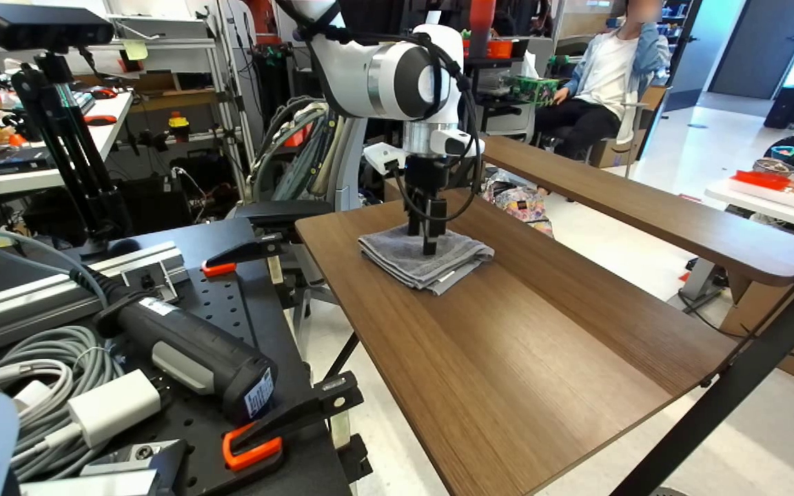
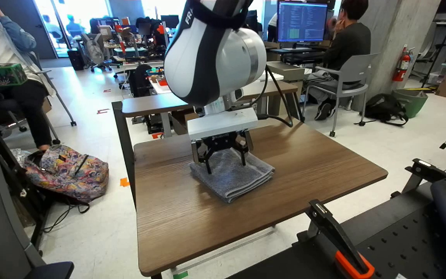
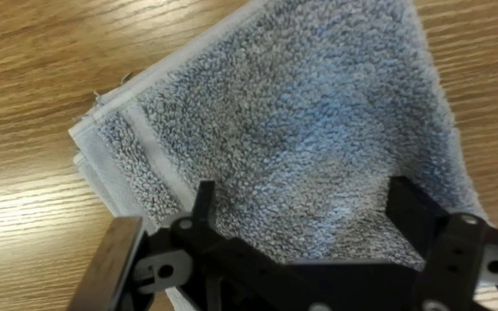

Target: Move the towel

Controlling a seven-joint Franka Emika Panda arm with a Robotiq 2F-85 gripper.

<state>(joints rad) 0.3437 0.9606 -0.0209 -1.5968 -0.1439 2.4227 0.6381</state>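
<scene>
In an exterior view, gray towel (image 1: 405, 257) lies folded on brown tbl (image 1: 528, 358), gripper (image 1: 422, 238) pointing down at it. In an exterior view, fingers (image 2: 208, 166) stand wide apart w/ tips at towel's top; contact unclear. Wrist view: flat cloth btwn spread tips.

Windows (image 2: 163, 7) burn white; in the wrist view, glare streaks the tabletop (image 3: 28, 207) and the pincer (image 3: 302, 183) seems blurred.

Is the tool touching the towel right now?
Cannot tell: in every view the open tool overlaps the gray towel, with neither contact nor a gap plainly shown.
</scene>
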